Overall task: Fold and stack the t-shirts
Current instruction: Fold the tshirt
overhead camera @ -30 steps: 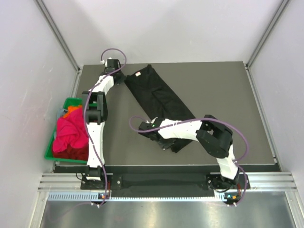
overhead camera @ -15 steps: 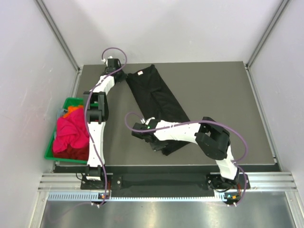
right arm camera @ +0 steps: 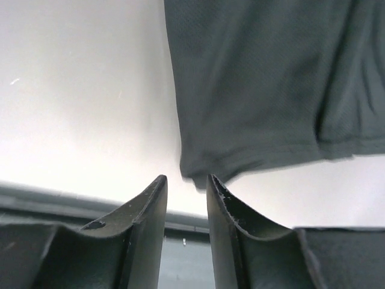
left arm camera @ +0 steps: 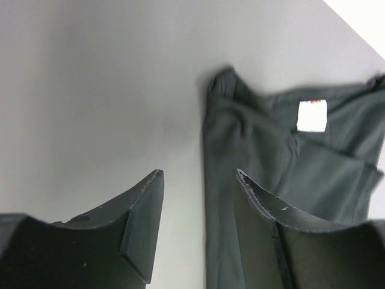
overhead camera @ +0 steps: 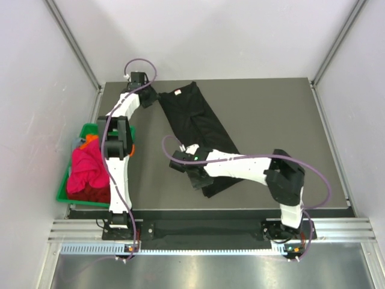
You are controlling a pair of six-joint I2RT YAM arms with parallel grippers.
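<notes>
Between the left claw (left arm camera: 198,174) and right claw (right arm camera: 186,179) stretches the black t-shirt (overhead camera: 201,123).

Dark grey table (overhead camera: 271,120) w/ pale walls (overhead camera: 210,36) on 3 sides, metal corner posts (overhead camera: 72,42), alu rail (overhead camera: 210,232) at near edge, soft even light

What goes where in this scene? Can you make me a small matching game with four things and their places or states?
Things:
1. black t-shirt
2. magenta t-shirt
3. green bin
4. left end effector

Places or states:
A. standing on the table, at its left edge
B. jaws apart, by the neck end of the black shirt
C. lying as a long strip, diagonally across the table
D. heaped inside the bin

Pairs: 1-C, 2-D, 3-A, 4-B
</notes>
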